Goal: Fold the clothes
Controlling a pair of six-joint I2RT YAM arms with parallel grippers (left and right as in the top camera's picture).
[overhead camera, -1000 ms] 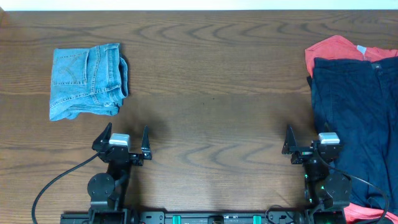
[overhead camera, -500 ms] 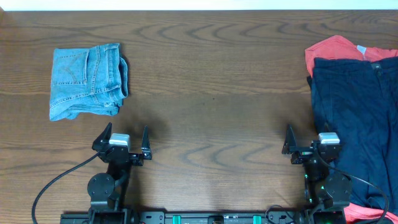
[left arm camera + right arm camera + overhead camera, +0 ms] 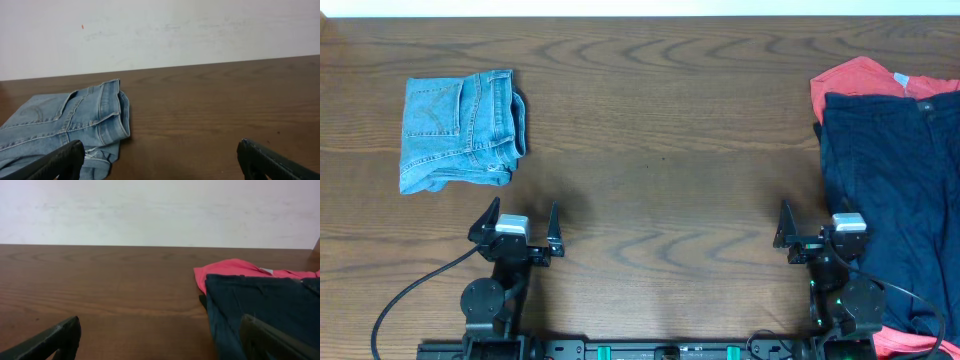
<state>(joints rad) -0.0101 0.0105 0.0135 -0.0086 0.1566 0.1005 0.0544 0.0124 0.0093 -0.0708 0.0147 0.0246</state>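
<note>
Folded light-blue jeans (image 3: 460,130) lie at the table's left; they also show in the left wrist view (image 3: 65,125). A dark navy garment (image 3: 890,190) lies spread at the right edge on top of a red garment (image 3: 855,78); both show in the right wrist view, navy (image 3: 265,305) and red (image 3: 225,270). My left gripper (image 3: 520,222) is open and empty near the front edge, below the jeans. My right gripper (image 3: 812,228) is open and empty, just left of the navy garment.
The wooden table (image 3: 660,150) stretches between the two piles. A black cable (image 3: 410,290) runs from the left gripper. A white wall (image 3: 160,30) stands behind the table's far edge.
</note>
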